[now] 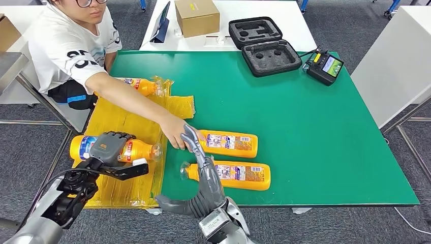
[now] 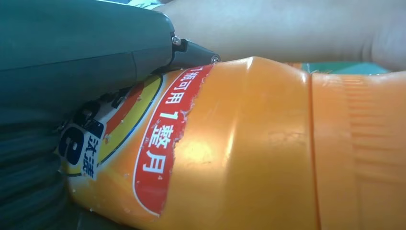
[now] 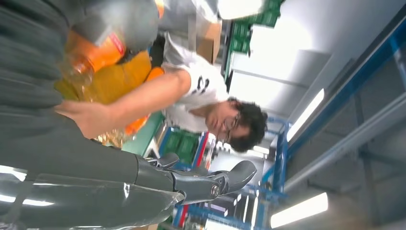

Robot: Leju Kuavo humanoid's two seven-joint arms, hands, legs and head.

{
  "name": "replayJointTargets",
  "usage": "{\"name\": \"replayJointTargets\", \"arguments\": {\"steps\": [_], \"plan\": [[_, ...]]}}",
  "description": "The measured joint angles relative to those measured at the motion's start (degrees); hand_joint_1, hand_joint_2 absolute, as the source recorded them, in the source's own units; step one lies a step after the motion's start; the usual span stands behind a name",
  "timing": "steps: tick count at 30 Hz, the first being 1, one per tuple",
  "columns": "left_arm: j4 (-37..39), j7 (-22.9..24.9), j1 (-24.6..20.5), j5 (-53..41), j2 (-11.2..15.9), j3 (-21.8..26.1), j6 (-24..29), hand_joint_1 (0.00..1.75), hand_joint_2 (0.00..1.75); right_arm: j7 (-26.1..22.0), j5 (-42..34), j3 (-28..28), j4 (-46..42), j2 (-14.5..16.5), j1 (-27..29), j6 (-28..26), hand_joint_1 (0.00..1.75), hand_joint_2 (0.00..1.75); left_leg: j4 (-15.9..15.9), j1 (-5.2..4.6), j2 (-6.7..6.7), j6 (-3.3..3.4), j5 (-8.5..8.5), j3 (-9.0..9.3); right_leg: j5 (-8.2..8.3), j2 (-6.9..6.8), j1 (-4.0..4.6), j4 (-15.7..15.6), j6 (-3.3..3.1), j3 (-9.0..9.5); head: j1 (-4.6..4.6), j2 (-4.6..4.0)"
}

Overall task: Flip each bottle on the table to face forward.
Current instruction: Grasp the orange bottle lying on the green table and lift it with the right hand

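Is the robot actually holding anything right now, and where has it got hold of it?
Yes. Its left hand grips an orange bottle around the labelled middle of its body. Its right hand holds nothing, fingers spread above the two bottles on the green mat.

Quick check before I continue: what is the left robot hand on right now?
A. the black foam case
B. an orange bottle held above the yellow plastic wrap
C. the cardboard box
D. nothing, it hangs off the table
B: in the head view the left robot hand is closed over an orange bottle held above the yellow plastic wrap, and the left wrist view shows its fingers against that bottle.
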Motion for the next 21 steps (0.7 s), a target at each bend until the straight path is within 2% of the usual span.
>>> {"name": "replayJointTargets", "arguments": {"steps": [4,11,15,21], "plan": [[3.91,0.47,-3.71,-1.44,-0.01,-0.78,-2.47,1.75,1.75,0.00,-0.48,-0.83,-0.33,0.39,0.57,-2.09,0.00,1.75,0.00,0.00,-0.01,0.00,0.01,0.01,0.00,0.00,0.01,0.00,0.00,0.00,-0.01,0.00],[11.79,-1.39,-10.37,0.29,-0.48,-1.82,-11.35,1.75,1.75,0.00,-1.21,-1.76,-0.85,0.50,1.74,-2.47,0.00,1.75,0.00,0.00,0.00,-0.01,0.02,0.01,0.01,0.01,0.01,0.01,0.00,0.00,-0.01,0.00],[16.18,-3.12,-13.75,2.70,-1.66,-2.05,-16.46,1.75,1.75,0.00,-1.23,-2.34,-0.88,0.50,2.22,-2.54,0.00,1.75,0.01,0.00,-0.01,-0.01,0.02,0.01,0.01,0.00,0.00,0.01,0.00,0.02,-0.01,0.00],[22.06,-2.96,-17.78,2.79,-3.68,-3.10,-20.59,1.73,1.75,0.00,-1.08,-3.04,-0.98,0.54,2.59,-3.28,0.00,1.75,0.01,-0.01,-0.02,-0.01,0.02,0.04,0.02,0.00,-0.02,0.00,0.01,0.08,-0.01,0.00]]}}
